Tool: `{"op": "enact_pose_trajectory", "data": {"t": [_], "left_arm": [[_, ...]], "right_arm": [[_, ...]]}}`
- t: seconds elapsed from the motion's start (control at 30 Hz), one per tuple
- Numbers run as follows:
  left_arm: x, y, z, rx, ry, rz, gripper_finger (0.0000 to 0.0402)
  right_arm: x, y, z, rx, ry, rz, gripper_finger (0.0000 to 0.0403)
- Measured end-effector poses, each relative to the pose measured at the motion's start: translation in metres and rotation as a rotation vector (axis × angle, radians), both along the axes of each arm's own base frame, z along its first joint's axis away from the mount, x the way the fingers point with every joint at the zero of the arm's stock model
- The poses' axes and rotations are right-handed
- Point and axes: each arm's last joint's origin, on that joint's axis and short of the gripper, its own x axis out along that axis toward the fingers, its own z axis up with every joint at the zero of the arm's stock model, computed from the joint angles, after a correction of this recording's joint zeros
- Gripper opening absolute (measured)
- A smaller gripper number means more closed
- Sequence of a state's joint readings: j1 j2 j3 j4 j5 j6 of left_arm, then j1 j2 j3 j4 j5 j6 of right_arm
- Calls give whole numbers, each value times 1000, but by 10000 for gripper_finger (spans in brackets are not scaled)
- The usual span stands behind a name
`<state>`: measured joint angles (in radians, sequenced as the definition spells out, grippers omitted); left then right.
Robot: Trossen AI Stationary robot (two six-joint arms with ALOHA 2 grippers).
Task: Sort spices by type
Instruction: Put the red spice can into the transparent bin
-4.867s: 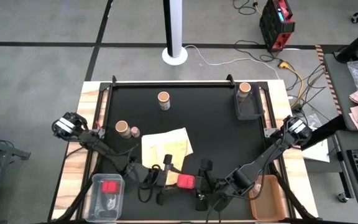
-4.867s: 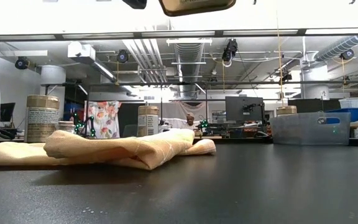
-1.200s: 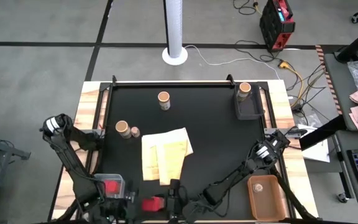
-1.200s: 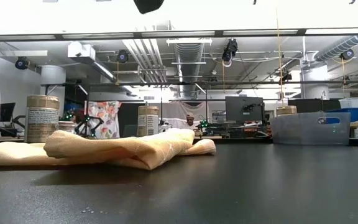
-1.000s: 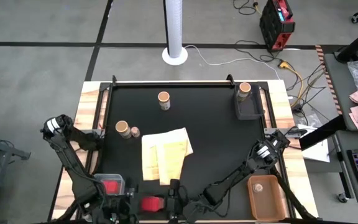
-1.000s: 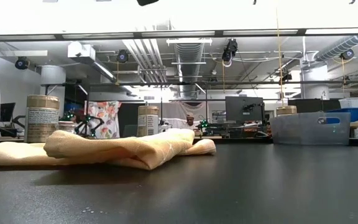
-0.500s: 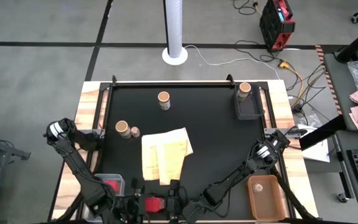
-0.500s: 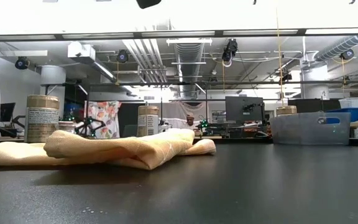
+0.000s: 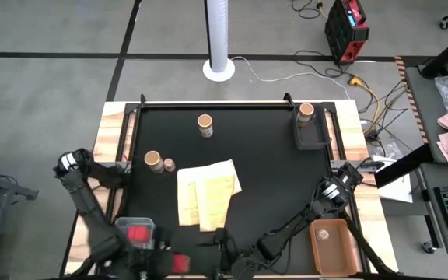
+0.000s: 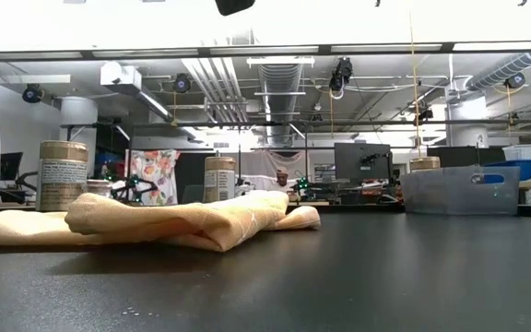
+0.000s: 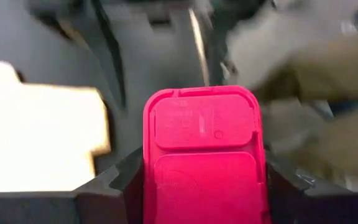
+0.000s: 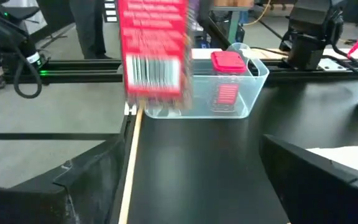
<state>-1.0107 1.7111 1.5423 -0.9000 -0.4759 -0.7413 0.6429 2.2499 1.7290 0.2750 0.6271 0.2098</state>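
Finding 1, writing: the red box (image 12: 154,46) carries a barcode on a white panel at its lower end and white lettering above it, too blurred to read. The moulded marks on its lid, seen from my left wrist, are also illegible. The jar (image 10: 64,175) at the far left of the table has a pale printed label; its text cannot be made out.

Finding 2, orientation: the red box stands upright in the air at the near edge of the table, long axis vertical, barcode end down. Its lid faces my left wrist camera.

Finding 3, grip: my left gripper (image 11: 197,180) pinches the red box, one finger against each side. My right gripper (image 12: 190,149) is spread wide, holding nothing, just beside the box.

Finding 4: a second red box (image 12: 227,68) stands upright inside the clear tub (image 12: 257,74) at the near left corner.
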Motion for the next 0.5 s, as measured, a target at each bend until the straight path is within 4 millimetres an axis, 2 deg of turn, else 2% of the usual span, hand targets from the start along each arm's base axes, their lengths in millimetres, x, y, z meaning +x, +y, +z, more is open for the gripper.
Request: {"op": "enact_pose_trajectory", "data": {"t": [0.27,0.4,0.5], "left_arm": [[-52,-7,13,38,180,2,192],[-82,-5,7,105,275,62,192],[-99,-8,3,114,257,85,192]], "right_arm": [[-1,-3,-4,3,50,-16,350],[1,-5,-4,14,49,-24,339],[1,-5,-4,14,47,-24,331]]}}
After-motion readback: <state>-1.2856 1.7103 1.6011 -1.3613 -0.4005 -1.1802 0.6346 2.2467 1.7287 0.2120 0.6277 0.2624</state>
